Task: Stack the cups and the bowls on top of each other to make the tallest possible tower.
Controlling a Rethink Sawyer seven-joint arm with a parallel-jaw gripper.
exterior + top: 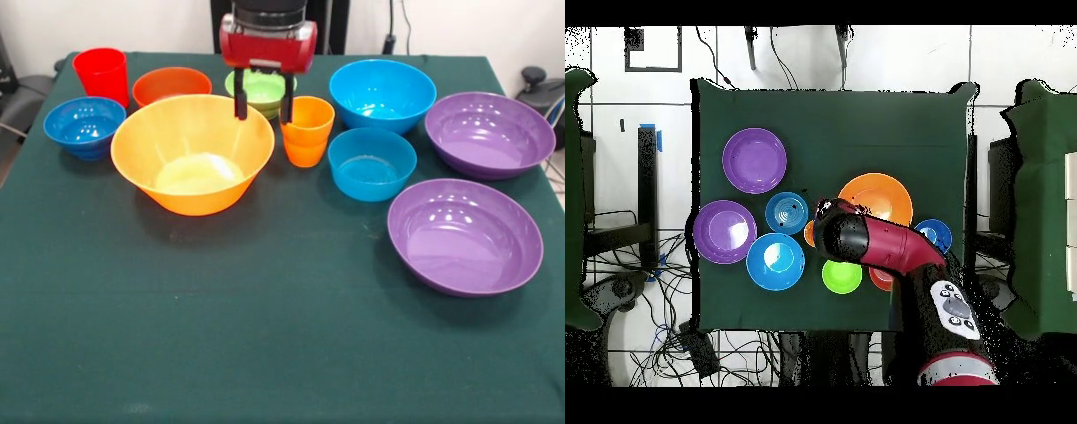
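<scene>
In the front view the gripper (263,110) hangs with jaws parted and empty. The orange cup (306,130) stands upright just right of the right fingertip. The yellow-orange bowl (192,152) lies just left and nearer; depth is uncertain.

arm (895,250) hides red cup overhead, orange cup (809,234) mostly hidden

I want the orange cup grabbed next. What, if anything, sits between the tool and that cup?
Nothing visible does. The open tool hangs just beside the orange cup, with only the yellow-orange bowl on its other side.
</scene>
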